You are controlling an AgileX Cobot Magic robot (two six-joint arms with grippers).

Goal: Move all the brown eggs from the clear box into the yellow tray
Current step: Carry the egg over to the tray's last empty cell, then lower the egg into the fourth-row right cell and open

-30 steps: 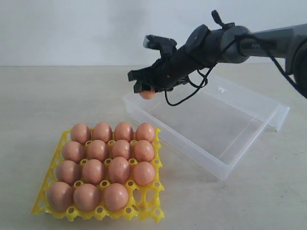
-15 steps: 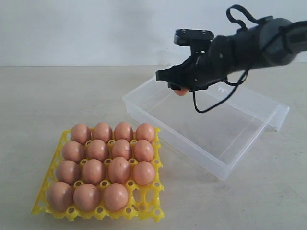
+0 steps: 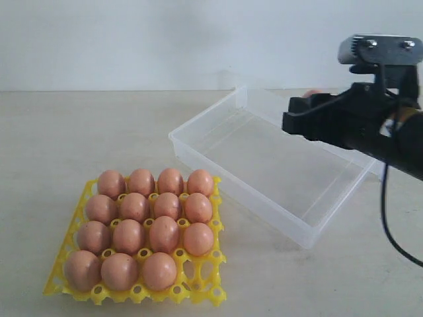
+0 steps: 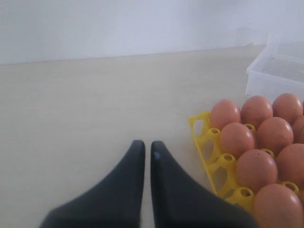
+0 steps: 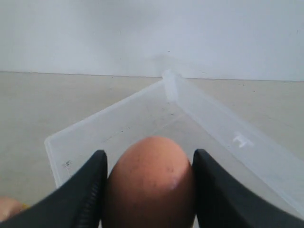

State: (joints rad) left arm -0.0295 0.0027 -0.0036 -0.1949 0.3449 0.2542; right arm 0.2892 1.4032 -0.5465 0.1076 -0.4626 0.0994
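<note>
- The right tool (image 5: pixel 149 164) is pinching one brown egg (image 5: pixel 151 187) between its two dark fingers (image 5: pixel 90 190), one pressed on each side of the shell.
- In the exterior view this tool sits at 3 o'clock, raised, overlapping the far right part of the clear box (image 3: pixel 238 195). Only a sliver of the held egg shows above it.
- The clear box lies on the table (image 3: pixel 66 132) just right of centre, set at an angle, with one corner pointing toward 10 o'clock.
- The yellow tray (image 3: pixel 198 281) lies at 7 o'clock, near the box's front wall but apart from it.
- Fifteen brown eggs (image 3: pixel 164 234) stand in the tray's cups: three rows of four, then a front row of three. The cup at the tray's 5 o'clock corner shows bare yellow.
- The left tool (image 4: pixel 147 147) appears only in its own wrist view. Its dark fingers are pressed nearly together with nothing between them, raised over the table just beside an edge of the tray.
</note>
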